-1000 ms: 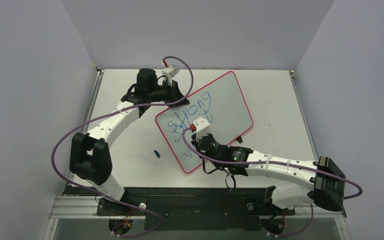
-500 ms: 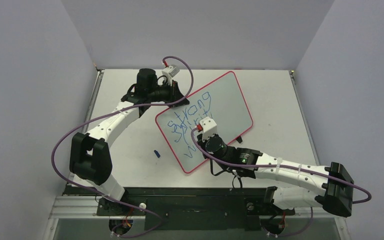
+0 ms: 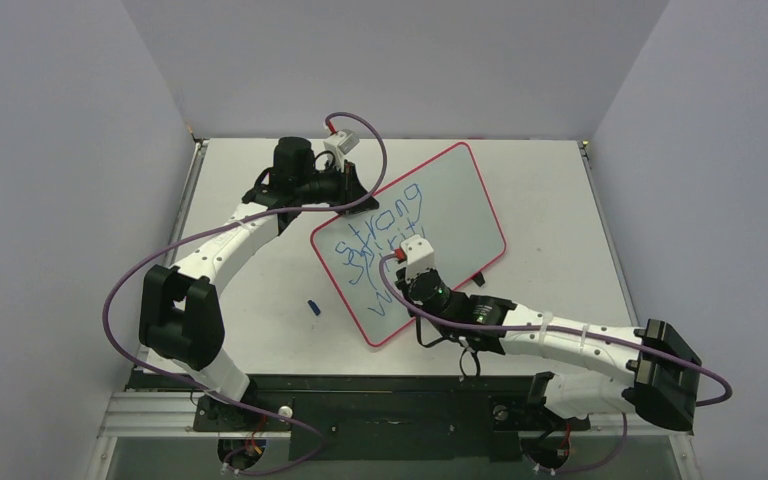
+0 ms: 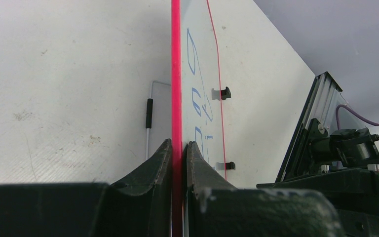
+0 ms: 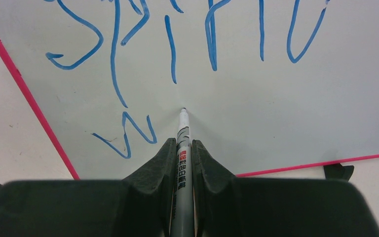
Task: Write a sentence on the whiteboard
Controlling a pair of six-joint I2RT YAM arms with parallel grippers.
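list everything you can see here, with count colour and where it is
whiteboard: one, pale grey with red-pink rim, angled at table centre
writing: blue, on the board; "strong", "spirit", then a lone "w"
marker: one, pale barrel with printed label, tip at the board right of the "w"
clips: two seen, black, on the board's rim
small blue piece: one, on the table left of the board
table: one, white
left end effector: black, shut on the whiteboard's rim
right end effector: black, shut on the marker
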